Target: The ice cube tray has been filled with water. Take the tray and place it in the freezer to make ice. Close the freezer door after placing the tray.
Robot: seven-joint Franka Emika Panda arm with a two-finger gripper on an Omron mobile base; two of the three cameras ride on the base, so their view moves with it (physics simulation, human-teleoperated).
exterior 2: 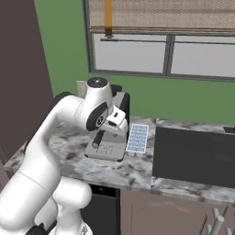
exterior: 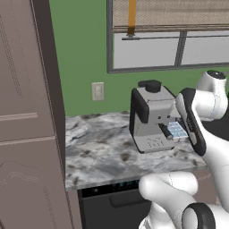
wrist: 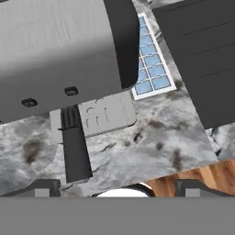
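The ice cube tray lies flat on the marble counter, white-rimmed with pale blue water in its square cells. It sits between a grey coffee machine and a black cooktop. In the left base view the tray peeks out behind my forearm. The hand view looks down on the tray, half hidden by the machine's top. My gripper hovers in front of the machine, short of the tray, open, its fingertips wide apart with nothing between them. The freezer and the freezer door are out of view.
The coffee machine stands just in front of my hand, its dark handle sticking out toward me. The cooktop fills the counter to the right. A tall brown cabinet bounds the left, and a dark dishwasher front sits below the counter edge.
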